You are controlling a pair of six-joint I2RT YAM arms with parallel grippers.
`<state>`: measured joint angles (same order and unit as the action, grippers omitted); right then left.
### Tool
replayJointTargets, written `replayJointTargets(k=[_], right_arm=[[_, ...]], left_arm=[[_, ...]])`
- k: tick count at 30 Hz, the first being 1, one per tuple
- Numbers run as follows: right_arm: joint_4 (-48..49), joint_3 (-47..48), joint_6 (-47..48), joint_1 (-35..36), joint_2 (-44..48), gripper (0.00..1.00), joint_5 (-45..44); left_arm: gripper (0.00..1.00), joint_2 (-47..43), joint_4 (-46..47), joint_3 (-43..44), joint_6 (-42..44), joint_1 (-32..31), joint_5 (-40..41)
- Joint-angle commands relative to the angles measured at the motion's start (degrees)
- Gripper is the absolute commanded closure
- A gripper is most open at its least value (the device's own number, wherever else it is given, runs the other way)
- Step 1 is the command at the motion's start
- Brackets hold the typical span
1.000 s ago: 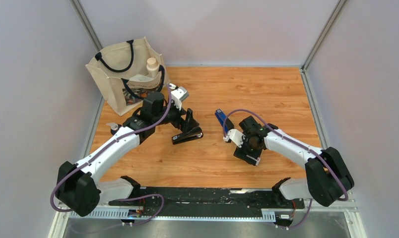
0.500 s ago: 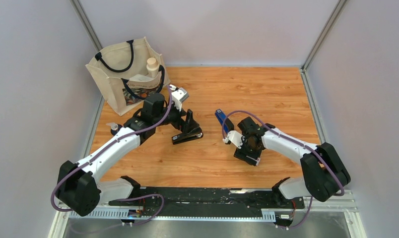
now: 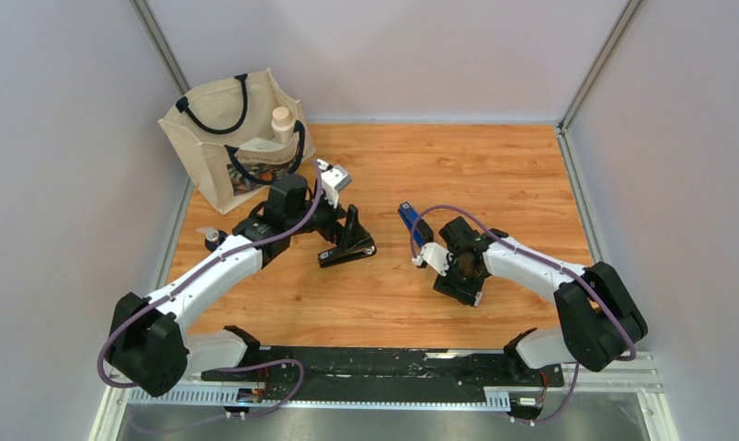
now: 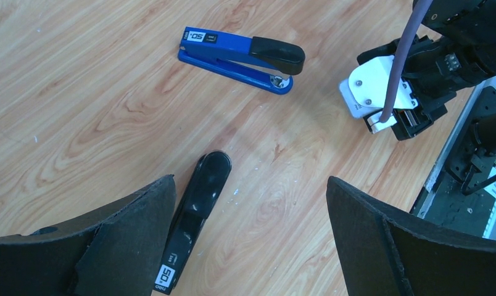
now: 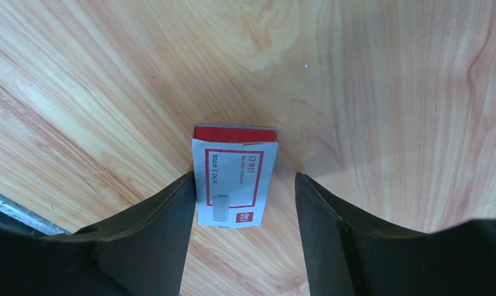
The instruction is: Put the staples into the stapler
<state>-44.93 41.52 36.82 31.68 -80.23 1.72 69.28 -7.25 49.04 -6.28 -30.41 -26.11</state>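
Observation:
The staples box (image 5: 235, 176), white with red print, lies flat on the wood between my right gripper's open fingers. My right gripper (image 5: 242, 179) points down over it; the left finger (image 5: 171, 209) touches the box's edge and the right finger stands apart from it. In the top view the right gripper (image 3: 460, 276) hides the box. The blue stapler (image 3: 407, 219) with its black top lies closed just beyond it and also shows in the left wrist view (image 4: 239, 52). My left gripper (image 4: 250, 182) is open and empty, hovering beside the all-black stapler (image 4: 193, 216).
A cream tote bag (image 3: 233, 138) with a pale bottle (image 3: 281, 122) in it stands at the back left. The all-black stapler (image 3: 347, 250) lies left of centre. Grey walls enclose the wooden table (image 3: 494, 175) on three sides.
My right gripper has shifted slightly left over the box. My left gripper has edged a little towards the middle. The staplers have not moved.

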Motion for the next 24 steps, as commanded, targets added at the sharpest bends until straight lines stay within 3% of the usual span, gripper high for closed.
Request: replayJointTargets(k=[1, 12, 24], right_arm=[[1.07, -0.38, 1.15, -0.13, -0.72, 0.39, 0.56], [-0.07, 0.05, 1.68, 0.05, -0.55, 0.51, 4.43], [0.89, 0.32, 2.56, 0.05, 4.2, 0.57, 9.01]], left_arm=[[0.01, 0.77, 2.68, 0.01, -0.75, -0.35, -1.14], [0.02, 2.79, 2.41, 0.27, -1.45, -0.26, -1.4], [0.04, 7.45, 0.92, 2.2, -5.31, -0.78, -4.39]])
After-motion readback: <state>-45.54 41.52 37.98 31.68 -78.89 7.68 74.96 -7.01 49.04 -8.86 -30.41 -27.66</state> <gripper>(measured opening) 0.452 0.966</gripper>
